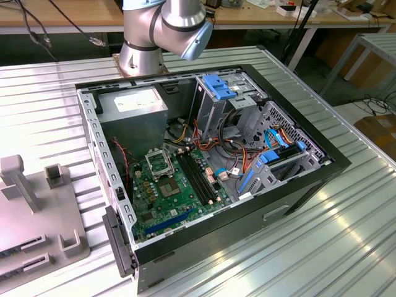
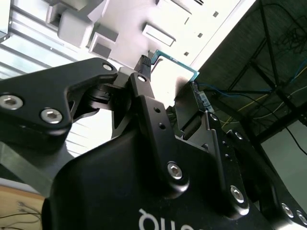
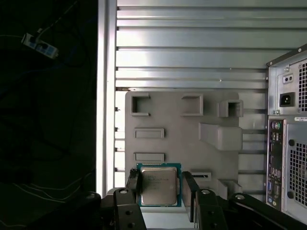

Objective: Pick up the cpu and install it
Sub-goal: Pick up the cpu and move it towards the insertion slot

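The cpu (image 3: 158,185) is a flat silver-grey square with a thin green rim. It sits between the two black fingers (image 3: 133,184) of my gripper (image 3: 160,191), which is shut on its opposite edges. The chip hangs high above a grey fixture tray (image 3: 182,129) on the ribbed metal table. In the second wrist view the cpu (image 2: 175,72) shows edge-on between the fingertips of the gripper (image 2: 168,79). In the exterior view the open computer case (image 1: 210,167) lies on its side, its green motherboard (image 1: 167,198) carrying a metal socket frame (image 1: 159,162).
The grey fixture tray (image 1: 25,216) lies at the exterior view's left, beside the case. The arm's silver joint (image 1: 170,21) rises behind the case. Drive cages, blue clips and cable bundles (image 1: 247,148) crowd the case's far half. The case's rear panel (image 3: 288,143) borders the tray.
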Motion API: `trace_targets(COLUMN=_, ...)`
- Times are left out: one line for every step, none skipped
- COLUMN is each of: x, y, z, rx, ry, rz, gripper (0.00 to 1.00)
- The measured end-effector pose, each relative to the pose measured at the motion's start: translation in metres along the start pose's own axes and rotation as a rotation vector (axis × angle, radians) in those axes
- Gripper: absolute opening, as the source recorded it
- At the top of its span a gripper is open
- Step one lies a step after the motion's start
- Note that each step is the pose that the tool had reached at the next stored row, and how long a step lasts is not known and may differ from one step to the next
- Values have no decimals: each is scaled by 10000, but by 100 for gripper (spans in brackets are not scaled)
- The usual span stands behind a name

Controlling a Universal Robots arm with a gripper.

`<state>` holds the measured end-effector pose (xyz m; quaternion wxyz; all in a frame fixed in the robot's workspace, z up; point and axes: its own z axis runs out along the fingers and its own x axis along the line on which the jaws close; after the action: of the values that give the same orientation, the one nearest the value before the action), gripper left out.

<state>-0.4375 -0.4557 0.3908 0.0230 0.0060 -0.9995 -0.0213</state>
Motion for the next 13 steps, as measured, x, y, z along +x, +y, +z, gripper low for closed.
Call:
trace_targets(x=-13, y=0, z=-1, rx=0, ry=1, rz=0, gripper=46)
trace_targets(x=-25, y=-1, z=-1, rx=0, ry=1, rz=0, gripper=46)
trace_targets(x=-44, y=0, z=-2, rx=0, ry=0, rz=0, gripper=46)
trace_targets(x=-62, y=-1, z=-3, rx=0, ry=0, rz=0, gripper=46)
trace_targets(x=-81, y=-1, z=-3, rx=0, ry=0, rz=0, gripper=46)
trace_targets(x=-92, y=-1, z=-4, rx=0, ry=0, rz=0, gripper=46)
trace_targets(x=-104, y=-1, z=-5, rx=1, ry=1, rz=0, gripper=46)
trace_targets(x=-124, y=-2, z=-6, rx=1, ry=1, rz=0, gripper=46)
trace_targets(x=-138, y=-2, z=-7, rx=1, ry=0, rz=-1, gripper=46)
trace_targets(x=-152, y=-2, z=-7, rx=1, ry=1, rz=-1, gripper=46)
trace_targets(x=-161, y=-2, z=-8, rx=1, ry=1, rz=0, gripper=46)
trace_targets(x=-168, y=-2, z=-8, rx=0, ry=0, rz=2, gripper=46)
trace_targets(x=-172, y=-1, z=-7, rx=-1, ry=-1, rz=10, gripper=46)
